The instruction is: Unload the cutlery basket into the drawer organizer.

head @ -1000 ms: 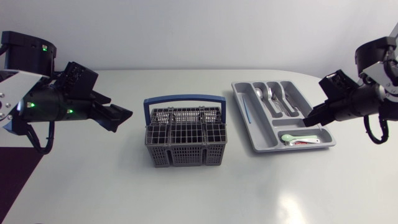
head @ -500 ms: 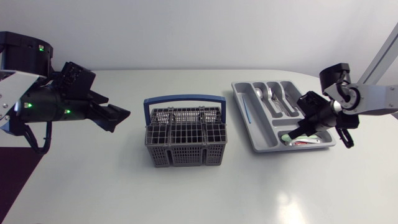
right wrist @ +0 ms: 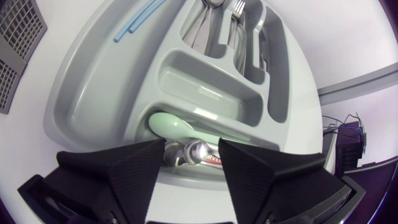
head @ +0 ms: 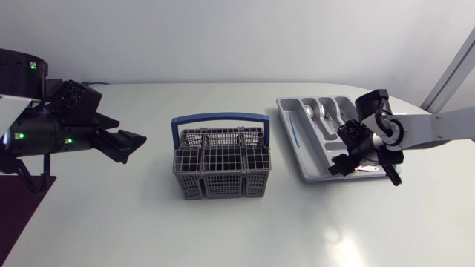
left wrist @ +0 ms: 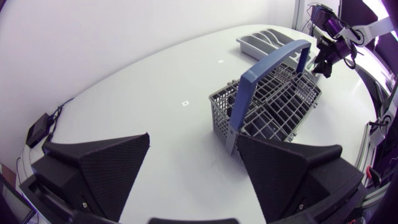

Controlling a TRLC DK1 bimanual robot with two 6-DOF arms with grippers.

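Reaching step: our right tool [right wrist: 191,149], wedges apart, over organizer [right wrist: 79,121] front compartment; left tool [head: 133,147] apart; next, grasp cutlery there.

Right gripper [head: 339,165] swung in low over the drawer organizer [head: 303,159], above the green spoon [right wrist: 171,122], left gripper [head: 128,145] drawn slightly back

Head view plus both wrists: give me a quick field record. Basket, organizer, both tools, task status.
basket: grey grid, blue handle upright, between the arms; no cutlery visible inside
organizer: grey tray, right of the basket
contents: spoons and forks in rear slots; thin blue sticks in the long side slot; pale green spoon in the front slot
left tool: open, empty, apart from the basket
right tool: open, over the front slot, above the green spoon
status: basket looks unloaded
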